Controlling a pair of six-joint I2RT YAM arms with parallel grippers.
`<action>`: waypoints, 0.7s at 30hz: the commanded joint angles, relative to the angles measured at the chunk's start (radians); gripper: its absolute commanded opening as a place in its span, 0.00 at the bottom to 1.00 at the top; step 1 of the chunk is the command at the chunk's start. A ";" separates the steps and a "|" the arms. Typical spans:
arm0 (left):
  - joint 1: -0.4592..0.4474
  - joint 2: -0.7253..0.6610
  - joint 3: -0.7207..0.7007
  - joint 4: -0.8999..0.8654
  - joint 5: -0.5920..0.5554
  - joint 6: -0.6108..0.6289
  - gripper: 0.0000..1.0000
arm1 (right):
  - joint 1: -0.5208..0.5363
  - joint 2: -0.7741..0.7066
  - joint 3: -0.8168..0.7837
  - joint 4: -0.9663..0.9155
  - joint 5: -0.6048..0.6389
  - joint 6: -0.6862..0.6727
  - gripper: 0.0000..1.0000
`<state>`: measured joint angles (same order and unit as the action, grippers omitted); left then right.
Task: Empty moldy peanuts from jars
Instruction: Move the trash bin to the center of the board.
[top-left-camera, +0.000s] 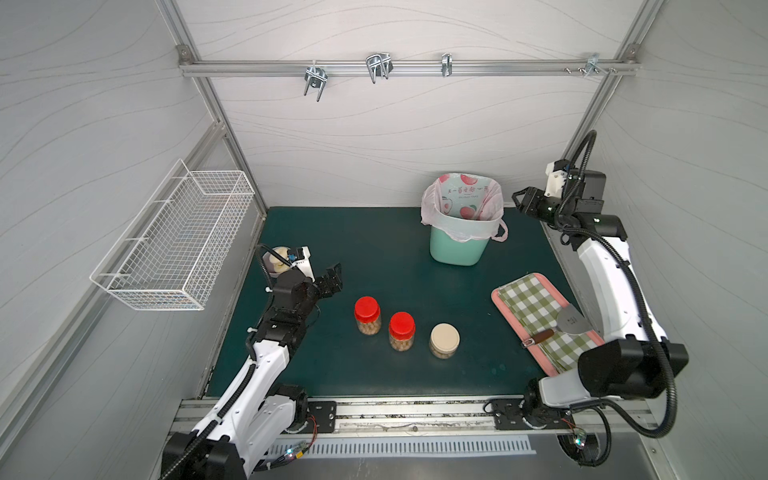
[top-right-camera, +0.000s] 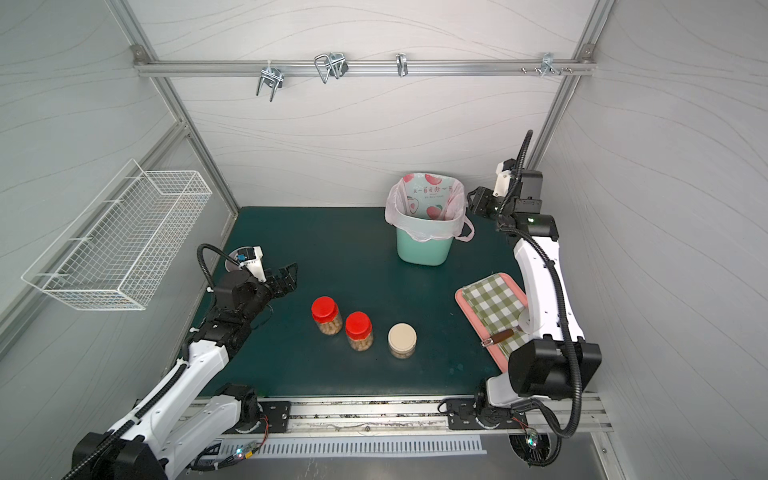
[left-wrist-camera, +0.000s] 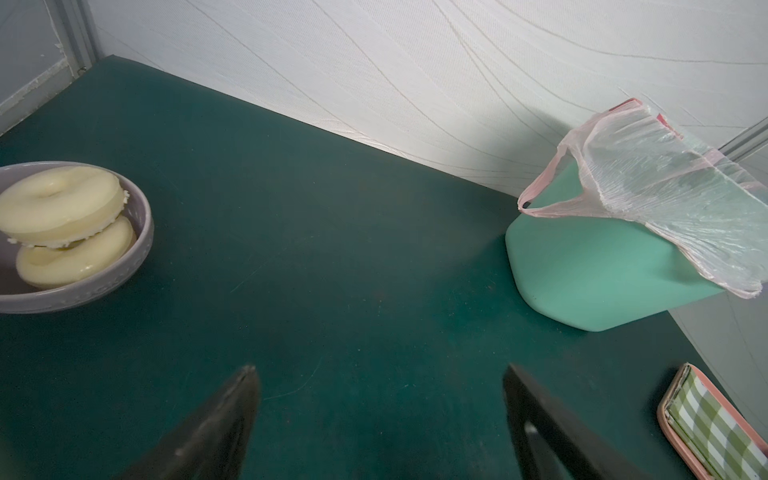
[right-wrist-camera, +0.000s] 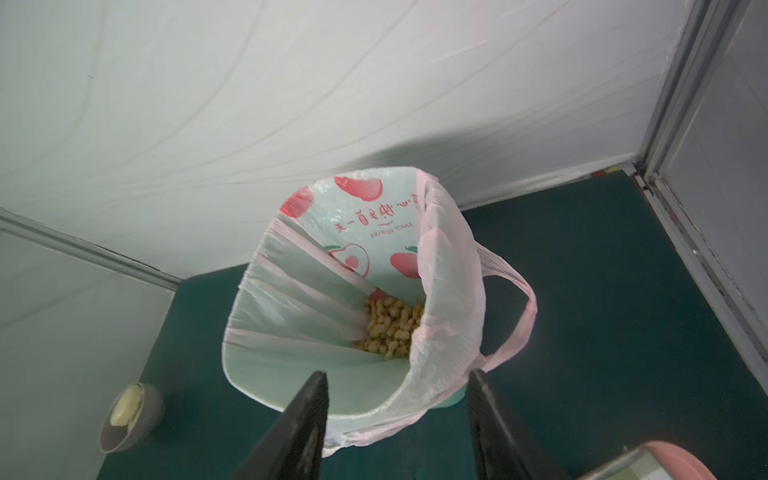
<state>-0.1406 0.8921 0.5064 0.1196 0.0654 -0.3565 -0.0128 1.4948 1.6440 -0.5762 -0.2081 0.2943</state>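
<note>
Even, diffuse overhead light; soft shadows beside the bin and jars. Top views bow at edges; wrist-view fingers blur slightly.

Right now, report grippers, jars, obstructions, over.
Left gripper open, empty. Right gripper open, empty, beside bin. Red-lid jars, beige-lid jar upright, capped, peanuts inside; more peanuts in bin. Nothing blocking jars.

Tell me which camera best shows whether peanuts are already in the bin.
Right wrist view: it looks down into the bin, where peanuts lie heaped at the bottom. Both top views show only the bag's printed lining, no nuts; the left wrist view shows just the bin's outside.
</note>
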 joint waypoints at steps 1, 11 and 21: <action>-0.008 0.010 0.034 0.028 0.015 -0.009 0.93 | 0.013 0.051 0.089 -0.124 0.050 -0.019 0.54; -0.021 0.046 0.047 0.026 0.014 -0.003 0.91 | 0.082 0.225 0.182 -0.150 0.127 -0.035 0.50; -0.024 0.039 0.047 0.016 -0.001 0.006 0.89 | 0.130 0.394 0.304 -0.198 0.204 -0.024 0.34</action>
<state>-0.1589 0.9379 0.5087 0.1120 0.0708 -0.3542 0.1040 1.8675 1.9003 -0.7319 -0.0448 0.2691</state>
